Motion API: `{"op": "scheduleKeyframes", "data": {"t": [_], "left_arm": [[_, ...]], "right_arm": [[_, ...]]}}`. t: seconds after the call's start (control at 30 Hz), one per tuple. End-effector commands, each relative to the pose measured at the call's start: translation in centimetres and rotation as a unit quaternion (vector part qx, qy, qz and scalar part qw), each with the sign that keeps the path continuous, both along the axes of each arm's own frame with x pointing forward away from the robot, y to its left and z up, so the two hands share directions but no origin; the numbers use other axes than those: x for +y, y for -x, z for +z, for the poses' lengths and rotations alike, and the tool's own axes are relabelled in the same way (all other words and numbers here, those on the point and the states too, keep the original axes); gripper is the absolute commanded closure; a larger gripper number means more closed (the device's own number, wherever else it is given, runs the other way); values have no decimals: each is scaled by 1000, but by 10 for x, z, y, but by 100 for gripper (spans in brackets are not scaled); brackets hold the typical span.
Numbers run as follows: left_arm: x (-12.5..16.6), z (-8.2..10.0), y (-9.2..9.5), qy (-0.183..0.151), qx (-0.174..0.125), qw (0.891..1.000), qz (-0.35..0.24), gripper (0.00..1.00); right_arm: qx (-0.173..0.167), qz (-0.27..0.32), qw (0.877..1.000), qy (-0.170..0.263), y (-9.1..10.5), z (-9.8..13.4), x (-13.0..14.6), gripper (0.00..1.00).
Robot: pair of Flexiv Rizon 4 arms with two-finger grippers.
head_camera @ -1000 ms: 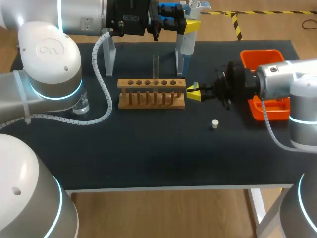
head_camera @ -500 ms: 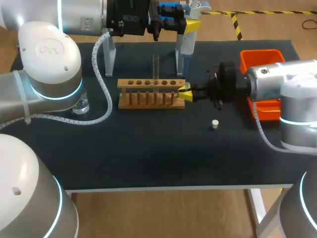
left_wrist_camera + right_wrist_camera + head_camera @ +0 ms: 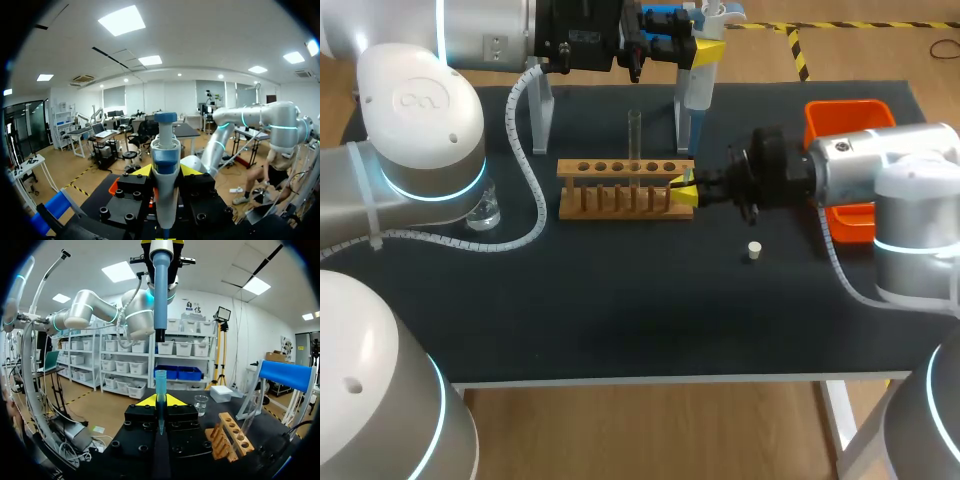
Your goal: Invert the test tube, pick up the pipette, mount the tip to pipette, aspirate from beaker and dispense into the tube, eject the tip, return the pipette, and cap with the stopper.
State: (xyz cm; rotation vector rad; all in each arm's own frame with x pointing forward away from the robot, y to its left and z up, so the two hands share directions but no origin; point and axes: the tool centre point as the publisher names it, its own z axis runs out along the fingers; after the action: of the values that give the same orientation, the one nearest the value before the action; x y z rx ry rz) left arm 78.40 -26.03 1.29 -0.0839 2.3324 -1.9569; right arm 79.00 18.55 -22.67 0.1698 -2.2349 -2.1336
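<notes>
1. Head view: the left gripper (image 3: 692, 48) is up at the far edge of the table, clamped on the pipette (image 3: 699, 90). The pipette hangs with its long axis straight up and down, nose toward the table. The right gripper (image 3: 685, 189) sits right at the right end of the rack (image 3: 625, 190), but what it carries is too small to make out here. The test tube (image 3: 634, 135) stands upright in the rack. The stopper (image 3: 752, 250) lies loose on the table near the right arm, and the beaker (image 3: 484, 212) is well off to the left.
2. Left wrist view: the pipette's thick barrel is squeezed between the left fingers, with the button end clear of them. It looks like stiff, fairly light plastic, so the barrel seems the sensible place to hold it.
3. Right wrist view: the right fingers are pinched on the tip (image 3: 160, 380). Its long axis lines up with the pipette's, the wide open end faces the pipette's nose and the thin point faces away. There's a gap between them, so it's not mounted yet. The tip is probably feather-light, thin and slick, so it could easily tilt or slip when pushed on. A mid-body grip that leaves the mouth free looks right.
</notes>
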Motion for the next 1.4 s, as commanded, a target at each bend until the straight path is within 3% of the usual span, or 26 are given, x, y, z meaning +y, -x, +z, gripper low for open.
{"op": "scheduleKeyframes", "data": {"t": [0.03,1.4], "left_arm": [[0,0,0,1,0,1000,0,100],[0,0,0,1,0,1000,0,100]], "right_arm": [[-1,-1,1000,2,1,1,-1,100],[9,-4,1000,-2,7,13,-6,100]]}}
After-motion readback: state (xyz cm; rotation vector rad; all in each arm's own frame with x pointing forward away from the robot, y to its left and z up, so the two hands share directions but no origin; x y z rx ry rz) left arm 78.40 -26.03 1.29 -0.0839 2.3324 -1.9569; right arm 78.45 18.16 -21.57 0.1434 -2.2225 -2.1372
